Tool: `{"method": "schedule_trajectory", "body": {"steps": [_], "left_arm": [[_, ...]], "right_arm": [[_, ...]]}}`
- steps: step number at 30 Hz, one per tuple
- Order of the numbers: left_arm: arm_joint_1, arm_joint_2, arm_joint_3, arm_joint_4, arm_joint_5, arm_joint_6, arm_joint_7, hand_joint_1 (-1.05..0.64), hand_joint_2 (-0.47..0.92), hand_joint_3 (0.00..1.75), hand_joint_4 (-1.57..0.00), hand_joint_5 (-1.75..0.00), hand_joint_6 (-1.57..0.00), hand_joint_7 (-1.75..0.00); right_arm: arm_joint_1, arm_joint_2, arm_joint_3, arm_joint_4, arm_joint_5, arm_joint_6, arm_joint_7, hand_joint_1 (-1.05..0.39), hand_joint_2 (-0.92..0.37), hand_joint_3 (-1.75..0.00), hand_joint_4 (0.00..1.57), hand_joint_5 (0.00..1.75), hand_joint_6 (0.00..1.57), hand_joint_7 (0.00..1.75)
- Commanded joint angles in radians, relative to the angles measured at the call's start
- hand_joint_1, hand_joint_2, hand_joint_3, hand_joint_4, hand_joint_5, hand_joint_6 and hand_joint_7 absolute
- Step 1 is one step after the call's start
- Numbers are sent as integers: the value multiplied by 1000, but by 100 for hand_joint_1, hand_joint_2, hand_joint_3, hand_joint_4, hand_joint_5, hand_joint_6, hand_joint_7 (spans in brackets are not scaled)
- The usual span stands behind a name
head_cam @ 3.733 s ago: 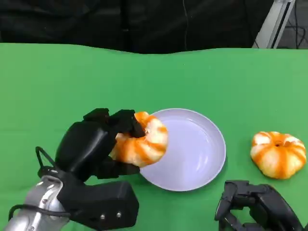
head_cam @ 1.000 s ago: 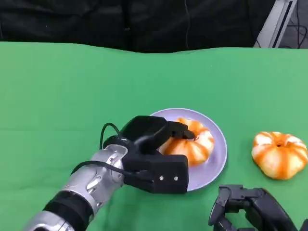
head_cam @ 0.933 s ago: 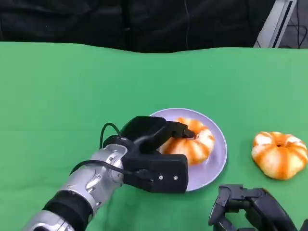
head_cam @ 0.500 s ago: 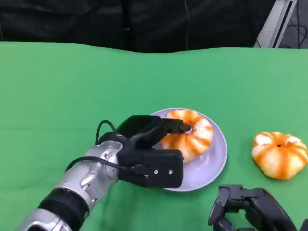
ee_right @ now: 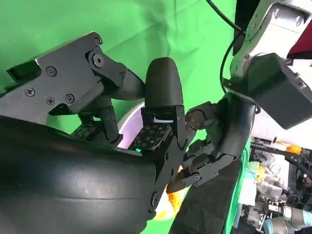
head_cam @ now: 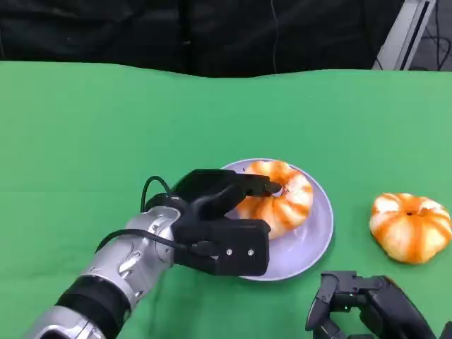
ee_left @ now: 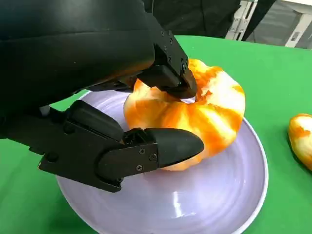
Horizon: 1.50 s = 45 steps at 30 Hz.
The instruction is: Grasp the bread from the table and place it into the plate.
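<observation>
We see the bread point(head_cam: 279, 195), a round orange-and-white glazed loaf with ridges, sitting in the plate point(head_cam: 311, 244), toward the far part of it. In the left wrist view the bread point(ee_left: 204, 112) rests on the plate's pale lavender surface point(ee_left: 219, 200), and its underside touches the dish.

Our left hand point(head_cam: 222, 212) reaches in from the lower left over the near-left rim of the plate. Its fingers are around the bread: in the left wrist view one finger point(ee_left: 170, 80) lies across the top of the loaf with its tip at the central dimple, and the thumb point(ee_left: 168, 144) lies against the near side low down. We read this as a release of the bread, with the loaf between the upper finger and the thumb. The silver forearm point(head_cam: 123, 265) trails back toward the lower left corner, with a black cable looping above the wrist.

A second bread point(head_cam: 412, 226) of the same kind lies on the green tabletop point(head_cam: 106, 134), to the right of the plate and apart from it.

Our right hand point(head_cam: 367, 311) sits low at the near right edge, close to the plate's near rim and in front of the second bread. Its fingers are curled in and we see nothing in them.
</observation>
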Motion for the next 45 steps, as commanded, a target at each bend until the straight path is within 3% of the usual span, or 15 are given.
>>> {"method": "schedule_trajectory", "body": {"steps": [1, 4, 5, 7, 19, 28, 33, 35, 41, 45], "left_arm": [[12, 46, 27, -57, -17, -1, 0, -92, 92, 90, -48, -2, -49, -2], [30, 47, 45, -74, -47, -20, -2, -93, 92, 92, -49, -2, -50, -2], [42, 47, 59, -81, -69, -38, -1, -88, 92, 90, -62, -4, -70, -6], [54, 47, 74, -89, -94, -58, -2, -85, 92, 88, -70, -5, -82, -6], [56, 51, 85, -120, -98, -43, -27, -84, 92, 86, -75, -3, -95, -6], [89, 60, 133, -256, -168, 5, -107, -85, 92, 83, -105, -13, -112, -11], [133, 82, 163, -354, -199, 17, -127, -85, 92, 81, -105, -13, -112, -12], [146, 87, 169, -377, -205, 24, -133, -85, 92, 81, -91, -5, -109, -11], [153, 89, 170, -394, -208, 36, -139, -86, 92, 80, -87, -3, -109, -11], [281, 95, 282, -513, -376, 42, -169, -83, 92, 77, -79, 0, -107, -8]], "right_arm": [[-6, -9, -8, 7, 8, -11, -1, -11, -58, -103, 86, 142, 87, 117], [-6, -10, -8, 5, 11, -4, 1, -11, -58, -102, 86, 142, 87, 117], [-5, -10, -7, 2, 13, 2, 3, -12, -58, -102, 87, 142, 88, 117], [-5, -10, -7, 0, 16, 8, 5, -12, -58, -102, 87, 142, 88, 116], [-6, -7, -7, 2, 18, 9, 5, -10, -58, -103, 86, 142, 88, 116], [-13, -5, -8, 16, 16, -4, 5, -10, -58, -103, 86, 140, 88, 116], [-12, -4, -7, 17, 16, -6, 6, -9, -58, -103, 87, 141, 88, 117], [-13, -3, -7, 20, 17, -9, 7, -10, -58, -103, 87, 141, 88, 117], [-14, -3, -7, 22, 18, -11, 8, -10, -58, -103, 87, 140, 88, 118], [-14, -3, -8, 16, 25, -3, 11, -9, -59, -103, 87, 141, 88, 117]]}}
